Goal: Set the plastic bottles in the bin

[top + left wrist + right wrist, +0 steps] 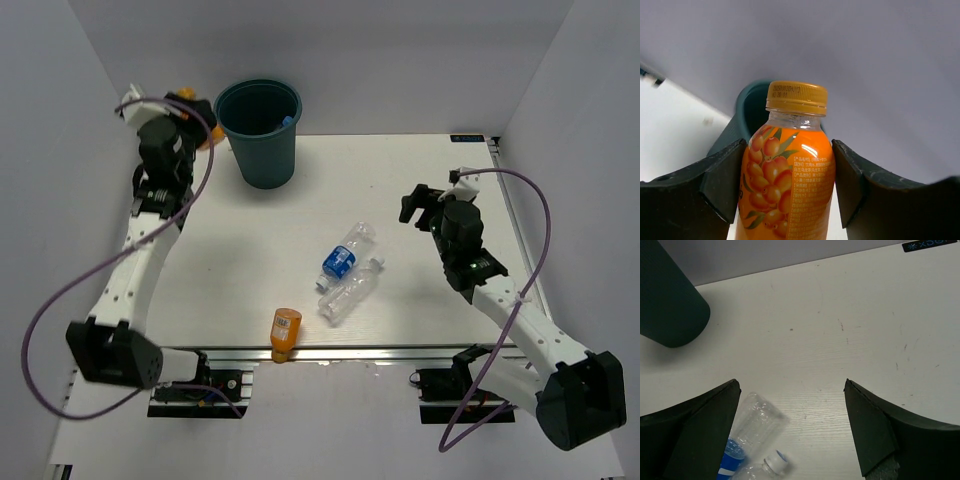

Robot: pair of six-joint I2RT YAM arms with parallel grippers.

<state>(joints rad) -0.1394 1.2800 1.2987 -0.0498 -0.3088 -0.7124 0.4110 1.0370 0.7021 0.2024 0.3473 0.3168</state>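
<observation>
White counter [420, 300], pale grey walls on three sides. Teal bin [258, 130] stands upright at the far left of the counter. A bit of blue shows inside near its right rim, can't tell what it is. Left claw [195, 115] is raised just left of the bin, clenched on the held orange bottle [787, 185]. Left wrist view shows both fingers [715, 185] against the bottle's sides, berry-print label facing the camera, orange cap up, bin wall right behind it. From the top only slivers of orange show around that claw, just left of the bin rim, not over the opening. Right claw [425, 205] hovers over the right half of the counter, released and holding nothing. Its wrist view shows the fingers [705, 435] spread wide with mostly bare counter between and the clear bottles at lower left. Three bottles lie on their sides on the counter. Blue-labelled clear bottle [345, 255] is mid-counter. Plain clear bottle [350, 292] lies just on the near side of it at a similar angle, cap toward the far right, close beside the labelled one; can't tell if they touch. Second orange bottle [285, 333] lies at the near edge, left of those two, cap end poking over onto the aluminium rail [380, 352].
</observation>
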